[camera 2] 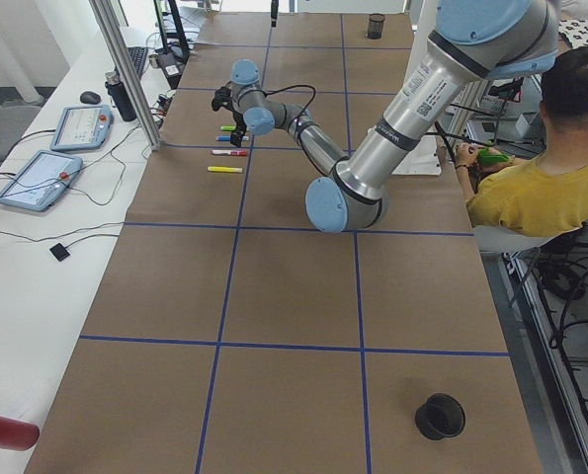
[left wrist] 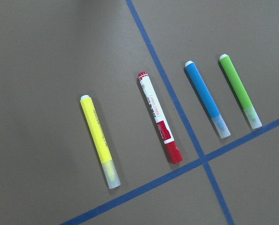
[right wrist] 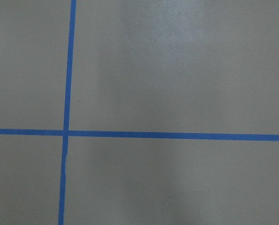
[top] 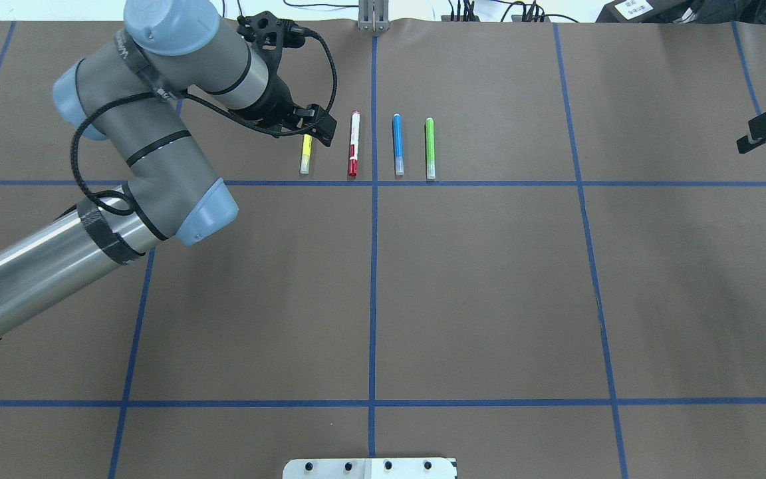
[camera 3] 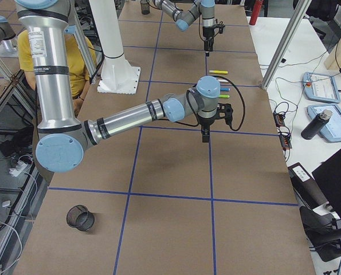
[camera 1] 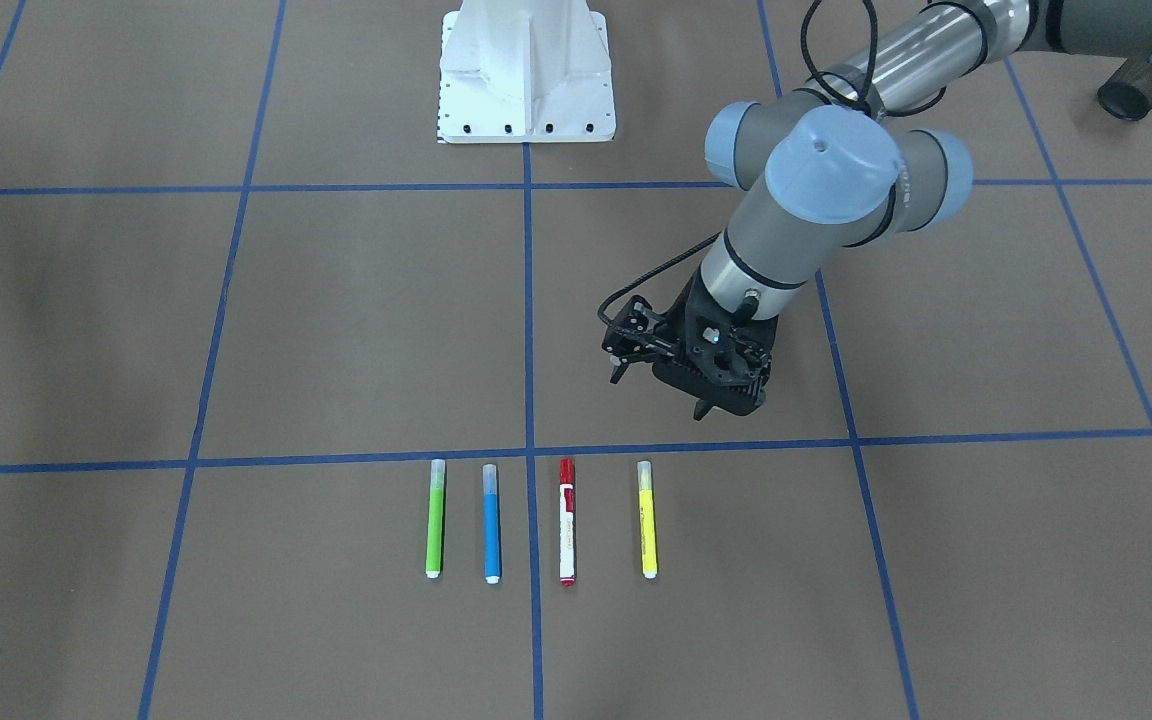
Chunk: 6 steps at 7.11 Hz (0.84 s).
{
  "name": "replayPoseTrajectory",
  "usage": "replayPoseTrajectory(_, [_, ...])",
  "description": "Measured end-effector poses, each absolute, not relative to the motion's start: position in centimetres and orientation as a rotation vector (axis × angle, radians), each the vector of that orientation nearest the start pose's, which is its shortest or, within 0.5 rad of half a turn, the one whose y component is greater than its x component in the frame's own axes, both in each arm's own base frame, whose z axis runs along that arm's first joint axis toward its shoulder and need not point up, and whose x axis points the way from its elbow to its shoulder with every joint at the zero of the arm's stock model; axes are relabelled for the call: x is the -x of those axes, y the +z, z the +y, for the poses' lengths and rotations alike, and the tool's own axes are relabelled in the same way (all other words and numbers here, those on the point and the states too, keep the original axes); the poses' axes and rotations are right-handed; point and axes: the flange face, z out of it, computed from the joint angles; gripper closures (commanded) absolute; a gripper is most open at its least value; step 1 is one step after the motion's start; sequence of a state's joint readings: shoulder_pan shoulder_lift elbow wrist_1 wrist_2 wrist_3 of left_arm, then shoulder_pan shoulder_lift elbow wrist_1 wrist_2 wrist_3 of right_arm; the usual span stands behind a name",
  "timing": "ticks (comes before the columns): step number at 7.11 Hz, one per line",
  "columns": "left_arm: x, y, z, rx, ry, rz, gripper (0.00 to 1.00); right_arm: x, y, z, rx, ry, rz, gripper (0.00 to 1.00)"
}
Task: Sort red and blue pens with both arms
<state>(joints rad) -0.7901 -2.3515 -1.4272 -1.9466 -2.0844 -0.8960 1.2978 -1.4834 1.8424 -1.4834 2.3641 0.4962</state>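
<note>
The red pen [camera 1: 567, 520] [top: 354, 143] [left wrist: 160, 117], white-barrelled with a red cap, lies flat beside the blue pen [camera 1: 492, 520] [top: 397, 143] [left wrist: 207, 98] in a row of markers, a blue tape line running between the two. My left gripper [camera 1: 658, 393] [top: 322, 131] hangs open and empty above the table, close to the row's yellow end and on the robot's side of it. None of its fingers show in the left wrist view. Far off at the table's other end, my right gripper [top: 747, 135] [camera 3: 205, 136] is open over bare paper and holds nothing.
A yellow marker [camera 1: 647, 520] [left wrist: 100, 140] and a green marker [camera 1: 435, 520] [left wrist: 240, 91] flank the two pens. The white pedestal [camera 1: 526, 70] stands at the robot's side. A black mesh cup [camera 3: 79, 217] sits near the right end. A person [camera 2: 541, 188] sits beside the table.
</note>
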Motion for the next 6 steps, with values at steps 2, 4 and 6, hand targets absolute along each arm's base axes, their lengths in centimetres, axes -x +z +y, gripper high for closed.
replayPoseTrajectory(2, [-51.5,18.6,-61.2,-0.222,0.104,1.002,0.01,8.2,46.8,-52.2,-0.099,0.030,-0.880,0.00])
replayPoseTrajectory(4, [-56.3,18.3,-62.6,-0.167,0.119,0.952,0.06,8.2,46.8,-52.2,-0.099,0.032,-0.880,0.00])
replayPoseTrajectory(6, [-58.7,19.4,-62.8,-0.146,0.142,0.911,0.19,8.1,46.8,-52.2,-0.099,0.031,-0.880,0.00])
